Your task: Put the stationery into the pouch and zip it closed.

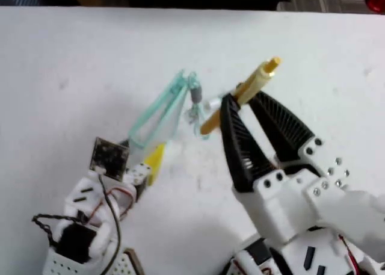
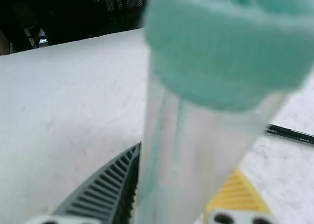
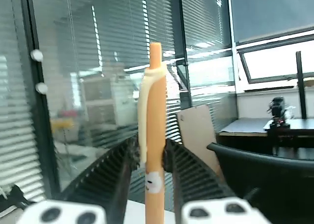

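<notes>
A clear pouch (image 1: 157, 114) with teal trim hangs tilted above the white table (image 1: 72, 76), and my left gripper (image 1: 148, 153) is shut on its lower end. In the left wrist view the pouch (image 2: 206, 101) stands between a grey finger (image 2: 117, 180) and a yellow finger (image 2: 238, 192) of that gripper (image 2: 186, 165). My right gripper (image 1: 241, 98) is shut on a yellow pen (image 1: 258, 76). The pen slants, its lower tip close beside the pouch's grey zipper pull (image 1: 195, 95). In the right wrist view the pen (image 3: 152, 116) stands upright between the black fingers (image 3: 110, 170) of the right gripper (image 3: 149, 153).
A black pen (image 2: 289, 133) lies on the table beyond the pouch. The table's far edge (image 1: 180, 8) runs along the back, with dark floor past it. Bare white table spreads to the left and behind the pouch.
</notes>
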Robot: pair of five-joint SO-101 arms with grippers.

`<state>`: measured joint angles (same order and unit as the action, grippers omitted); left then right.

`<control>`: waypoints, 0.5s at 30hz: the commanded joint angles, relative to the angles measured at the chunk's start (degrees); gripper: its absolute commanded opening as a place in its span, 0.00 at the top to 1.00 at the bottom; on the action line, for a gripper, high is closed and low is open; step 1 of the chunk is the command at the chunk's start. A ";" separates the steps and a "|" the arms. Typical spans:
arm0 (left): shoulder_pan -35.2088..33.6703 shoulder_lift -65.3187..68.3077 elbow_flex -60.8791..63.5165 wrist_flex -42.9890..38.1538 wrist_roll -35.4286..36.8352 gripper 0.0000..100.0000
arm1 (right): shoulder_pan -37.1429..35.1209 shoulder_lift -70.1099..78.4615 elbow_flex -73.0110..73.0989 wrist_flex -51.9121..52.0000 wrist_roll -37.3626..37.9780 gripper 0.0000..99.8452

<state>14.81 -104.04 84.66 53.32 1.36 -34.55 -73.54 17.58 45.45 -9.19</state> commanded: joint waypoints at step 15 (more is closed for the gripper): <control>0.66 0.48 -2.02 0.18 -0.35 0.79 | -11.03 21.85 -3.16 -10.24 -1.76 0.98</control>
<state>14.81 -104.04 84.66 53.32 1.36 -43.60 -53.49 16.79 34.64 -11.03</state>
